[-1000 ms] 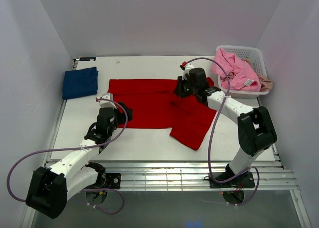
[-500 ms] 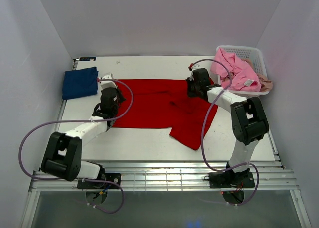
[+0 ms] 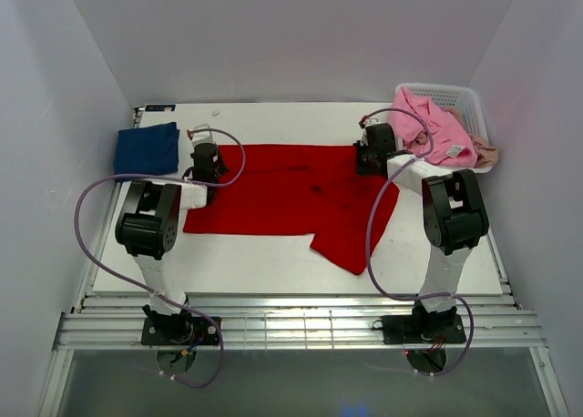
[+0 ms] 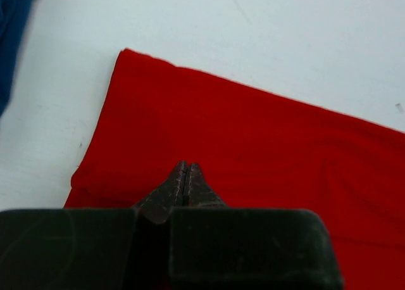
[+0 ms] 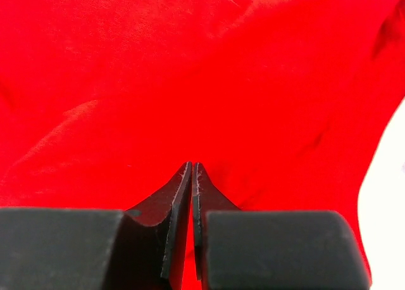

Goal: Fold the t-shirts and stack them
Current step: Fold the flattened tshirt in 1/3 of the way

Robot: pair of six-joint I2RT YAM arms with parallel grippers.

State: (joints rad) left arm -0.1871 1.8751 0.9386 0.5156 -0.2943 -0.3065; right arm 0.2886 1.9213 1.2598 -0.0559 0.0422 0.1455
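Both closed, tips pressed together: my left end effector point(image 4: 185, 168) at 10 o'clock on the red t-shirt point(image 3: 282, 194), my right end effector point(image 5: 192, 168) at its 2 o'clock corner.

I look down on a white table point(image 3: 273, 116) boxed in on three sides by a plain back wall point(image 3: 291, 35), a left wall point(image 3: 55, 107) and a right wall point(image 3: 547, 98), all pale with a faint lilac cast. The light is soft and even, and shadows are weak. Silver metal rails point(image 3: 301, 319) run along the table's near edge. Below them I see a grey, slightly glossy floor point(image 3: 301, 385).
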